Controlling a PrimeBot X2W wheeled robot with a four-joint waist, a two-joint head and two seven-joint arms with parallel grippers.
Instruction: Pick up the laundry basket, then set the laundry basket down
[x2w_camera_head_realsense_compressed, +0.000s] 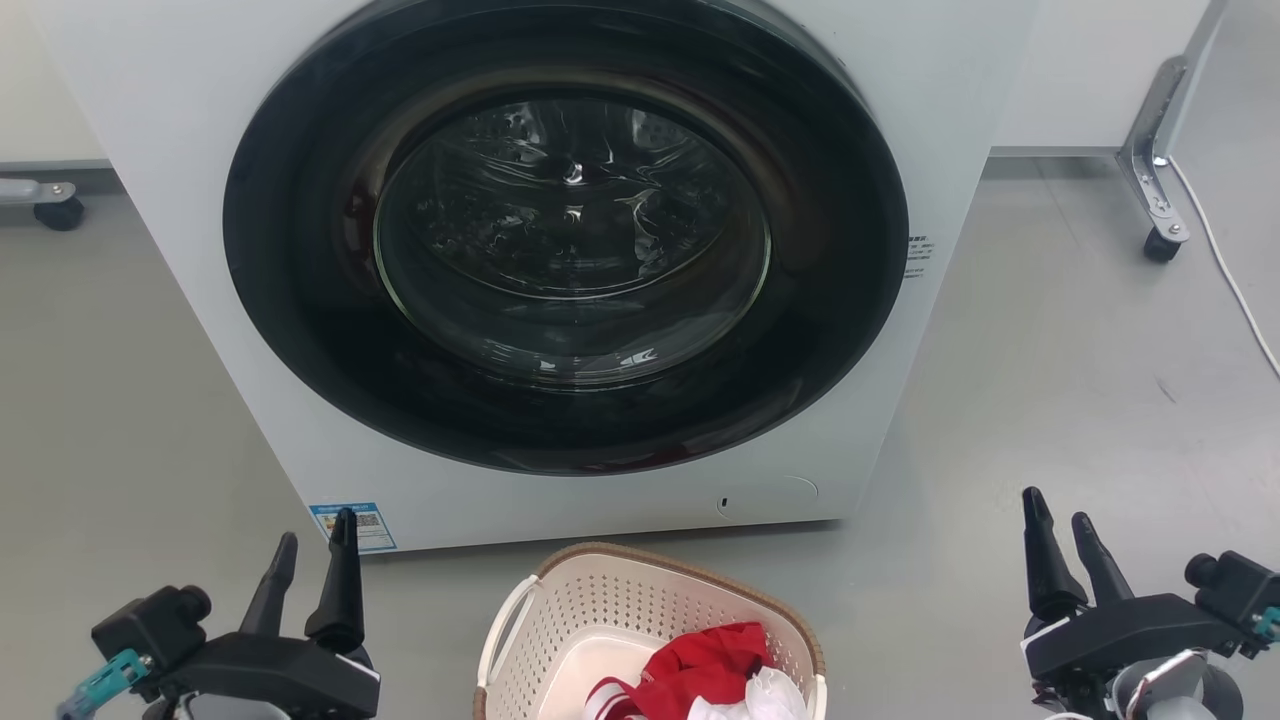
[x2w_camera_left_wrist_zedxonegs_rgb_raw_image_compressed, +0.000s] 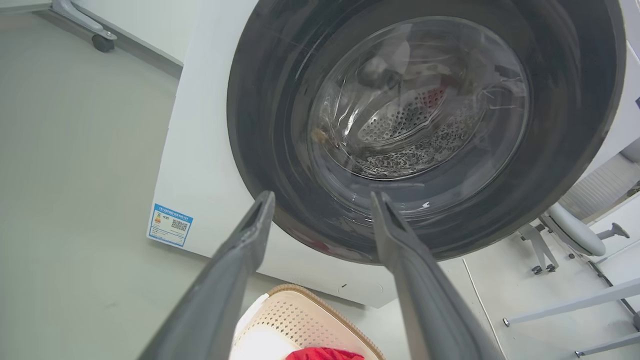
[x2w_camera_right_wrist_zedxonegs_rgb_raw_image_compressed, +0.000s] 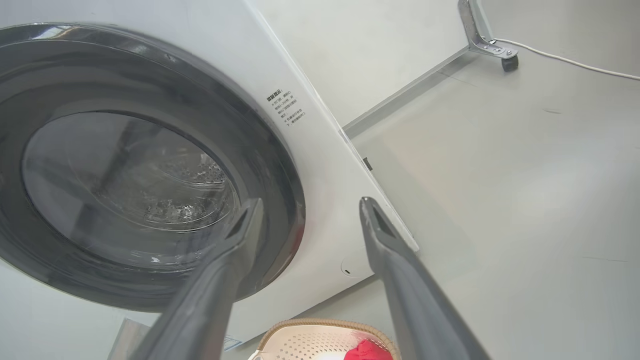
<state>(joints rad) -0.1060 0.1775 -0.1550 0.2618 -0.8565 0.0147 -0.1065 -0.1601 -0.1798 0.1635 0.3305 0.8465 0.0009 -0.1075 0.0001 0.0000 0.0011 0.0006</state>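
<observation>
The laundry basket (x2w_camera_head_realsense_compressed: 600, 610), cream-white perforated plastic with a brown woven-look rim and a white loop handle on its left side, stands on the floor at the bottom middle, just in front of the washer. Red and white clothes (x2w_camera_head_realsense_compressed: 715, 675) lie in it. My left gripper (x2w_camera_head_realsense_compressed: 315, 540) hangs open to the basket's left, well apart from it. Off to the basket's right, my right gripper (x2w_camera_head_realsense_compressed: 1058, 520) is open too and holds nothing. The left wrist view catches the laundry basket (x2w_camera_left_wrist_zedxonegs_rgb_raw_image_compressed: 300, 320) low between the open left gripper (x2w_camera_left_wrist_zedxonegs_rgb_raw_image_compressed: 322, 197) fingers. The laundry basket (x2w_camera_right_wrist_zedxonegs_rgb_raw_image_compressed: 320, 340) rim also peeks in below the open right gripper (x2w_camera_right_wrist_zedxonegs_rgb_raw_image_compressed: 310, 202).
A white front-loading washer (x2w_camera_head_realsense_compressed: 560, 250) with a dark round door, shut, fills the space behind the basket. Caster legs stand at far left (x2w_camera_head_realsense_compressed: 55, 205) and far right (x2w_camera_head_realsense_compressed: 1160, 220), with a white cable (x2w_camera_head_realsense_compressed: 1235, 280) trailing on the grey floor. An office chair base (x2w_camera_left_wrist_zedxonegs_rgb_raw_image_compressed: 565, 240) is beyond the washer.
</observation>
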